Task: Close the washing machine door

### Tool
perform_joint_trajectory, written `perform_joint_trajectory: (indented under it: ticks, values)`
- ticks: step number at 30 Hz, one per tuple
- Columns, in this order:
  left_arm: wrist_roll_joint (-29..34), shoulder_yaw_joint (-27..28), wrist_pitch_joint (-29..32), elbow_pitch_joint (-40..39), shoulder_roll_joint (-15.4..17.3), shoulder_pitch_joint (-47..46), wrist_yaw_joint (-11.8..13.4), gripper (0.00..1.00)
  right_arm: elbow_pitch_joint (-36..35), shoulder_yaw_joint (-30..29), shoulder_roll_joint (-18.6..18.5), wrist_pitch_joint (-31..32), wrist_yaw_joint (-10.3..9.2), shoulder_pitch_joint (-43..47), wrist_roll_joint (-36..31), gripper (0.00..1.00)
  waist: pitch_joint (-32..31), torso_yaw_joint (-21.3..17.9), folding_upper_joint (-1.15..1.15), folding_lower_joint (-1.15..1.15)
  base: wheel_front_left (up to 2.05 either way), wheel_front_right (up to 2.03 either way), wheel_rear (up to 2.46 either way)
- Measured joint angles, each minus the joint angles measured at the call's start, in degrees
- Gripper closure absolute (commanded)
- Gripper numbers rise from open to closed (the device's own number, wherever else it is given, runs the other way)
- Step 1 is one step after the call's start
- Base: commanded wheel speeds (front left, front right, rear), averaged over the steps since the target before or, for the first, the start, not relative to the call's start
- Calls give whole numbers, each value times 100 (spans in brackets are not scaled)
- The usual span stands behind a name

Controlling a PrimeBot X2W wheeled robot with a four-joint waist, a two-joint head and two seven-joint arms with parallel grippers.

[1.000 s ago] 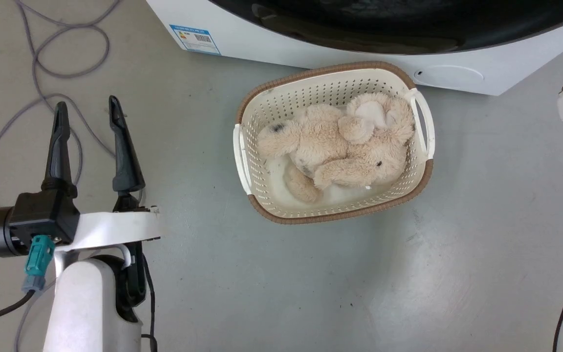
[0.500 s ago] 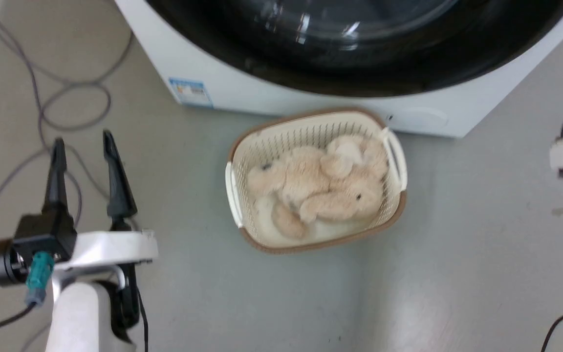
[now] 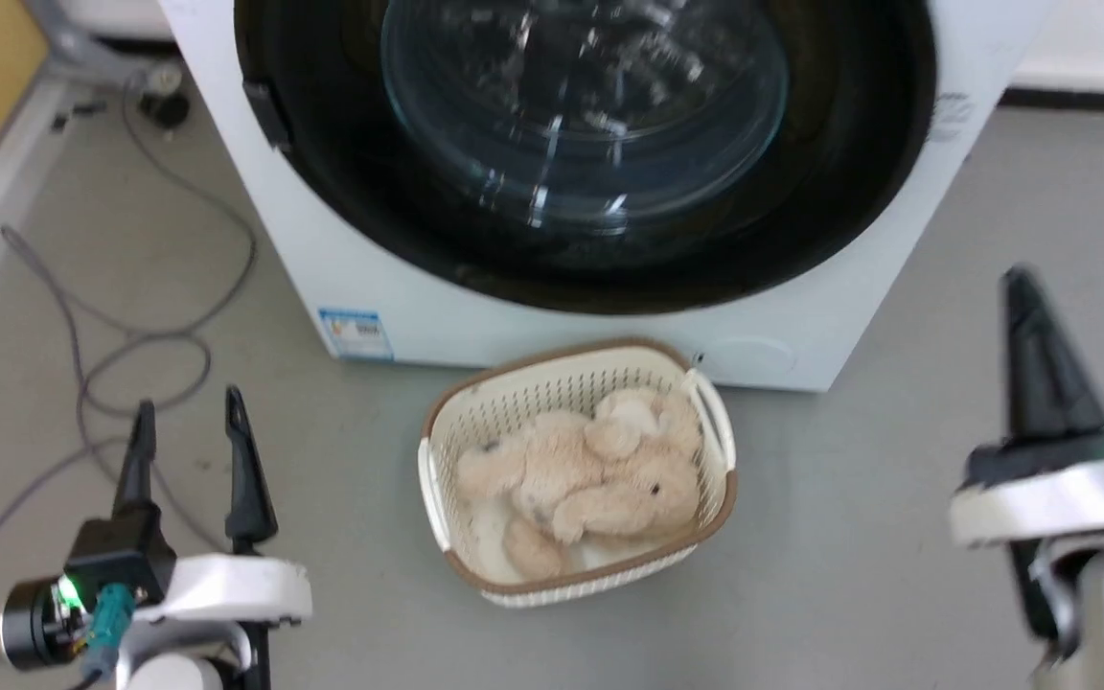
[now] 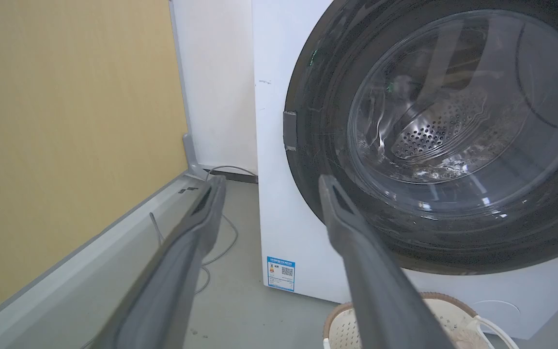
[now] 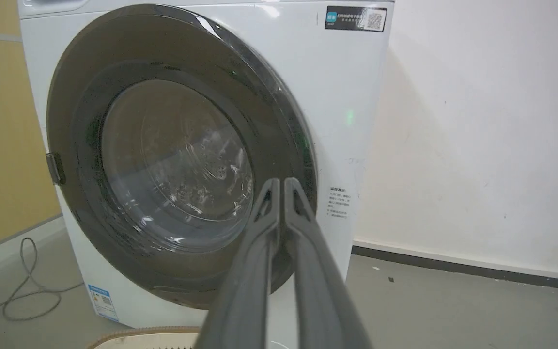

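Pointing at washing machine door [image 5: 162,155], right gripper [image 5: 281,182] pinched together, apart.

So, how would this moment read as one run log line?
door: washing machine door looks shut | left gripper: open, empty | right gripper: shut, empty | nearby: basket with plush toy

Bright even light, head view motion-blurred

The washing machine door [image 4: 446,140] is seen shut on the washing machine [image 4: 274,72] — behind the left gripper [image 4: 271,180], jaws spread apart.
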Motion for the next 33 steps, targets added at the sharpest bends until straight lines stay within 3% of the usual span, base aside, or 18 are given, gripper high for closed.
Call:
perform_joint_trajectory:
  ticks: [1, 2, 3, 12, 22, 23, 33]
  values:
    - [1, -4, 0, 13, 0, 62, -5, 0, 29, 81, 27, 0, 0, 104, 48, 62, -73, -25, 0, 0, 0, 0, 0]
    - [12, -11, 0, 30, 0, 122, -29, 0, 76, 147, 52, 0, 0, 198, 108, 13, -145, -50, 0, 0, 0, 0, 0]
    - [0, -19, 0, 52, 0, 186, -55, 0, 124, 207, 74, 1, 0, 287, 141, 0, -218, -76, 0, 0, 0, 0, 0]
    - [8, -103, 0, 91, -1, 724, -236, 0, 308, 253, 142, 1, 0, 1215, 260, 0, -775, -236, 0, -1, 0, 0, 0]
    - [-70, -296, 0, 132, -3, 816, -253, 0, 30, 140, 149, 0, 0, 1604, 494, 0, -884, -402, 0, -1, 0, 0, 0]
    - [-66, -304, 3, 132, -5, 815, -253, 100, 27, 137, 148, 3, 0, 1599, 493, 100, -881, -405, 0, -1, 0, 0, 0]
    - [-53, -331, 80, 122, -7, 815, -254, 100, 26, 167, 148, 68, 0, 1599, 478, 100, -880, -378, 0, -1, 0, 0, 0]
